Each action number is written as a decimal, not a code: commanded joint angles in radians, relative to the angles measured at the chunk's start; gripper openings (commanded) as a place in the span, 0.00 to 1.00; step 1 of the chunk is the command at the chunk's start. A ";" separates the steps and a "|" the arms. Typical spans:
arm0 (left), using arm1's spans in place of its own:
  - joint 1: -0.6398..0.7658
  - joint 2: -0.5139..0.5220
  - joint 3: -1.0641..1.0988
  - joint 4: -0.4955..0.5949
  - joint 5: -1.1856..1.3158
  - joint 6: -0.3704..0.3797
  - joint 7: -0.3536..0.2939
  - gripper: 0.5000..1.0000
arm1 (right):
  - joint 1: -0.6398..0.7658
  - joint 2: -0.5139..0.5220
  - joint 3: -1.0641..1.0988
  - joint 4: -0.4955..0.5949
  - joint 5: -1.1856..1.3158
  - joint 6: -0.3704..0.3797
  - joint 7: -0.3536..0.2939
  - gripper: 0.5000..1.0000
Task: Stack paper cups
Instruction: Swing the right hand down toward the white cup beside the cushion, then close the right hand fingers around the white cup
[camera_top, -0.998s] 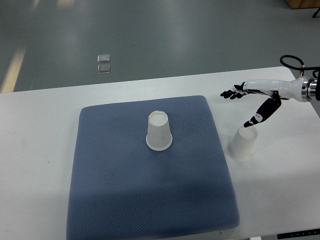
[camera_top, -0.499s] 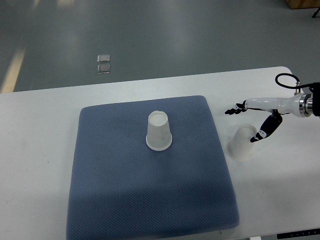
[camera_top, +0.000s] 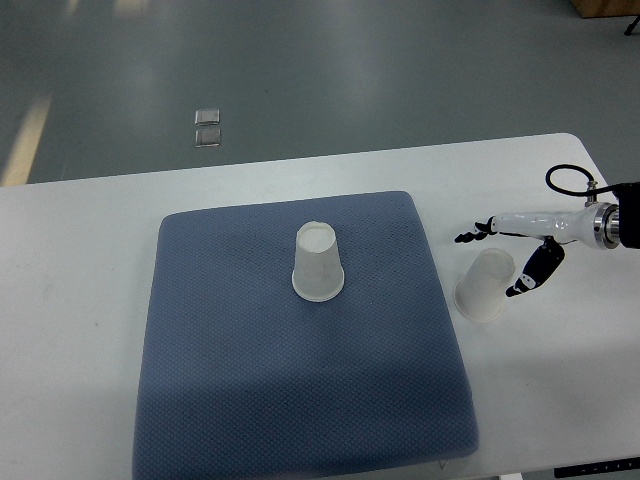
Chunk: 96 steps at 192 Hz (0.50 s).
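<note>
A white table (camera_top: 80, 300) filled the lower part of the view, its rounded corner at two o'clock. Beyond it lay a grey-green glossy floor (camera_top: 350, 70) with pale light streaks at ten o'clock and a small square metal fitting (camera_top: 208, 128) at eleven o'clock.

No legible text – none anywhere

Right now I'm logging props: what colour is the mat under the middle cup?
Blue-grey with a fine dotted weave, seen in the top view: mat.
</note>
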 joint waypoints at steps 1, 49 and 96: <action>0.000 0.000 0.001 0.000 0.000 0.000 0.000 1.00 | -0.003 0.001 0.001 0.000 0.000 0.000 0.000 0.75; 0.000 0.000 0.000 0.000 0.000 0.000 0.000 1.00 | -0.003 0.000 -0.001 0.000 0.000 -0.014 0.000 0.56; 0.000 0.000 0.001 0.000 0.000 0.000 0.000 1.00 | -0.007 0.000 0.001 0.000 -0.002 -0.020 0.000 0.34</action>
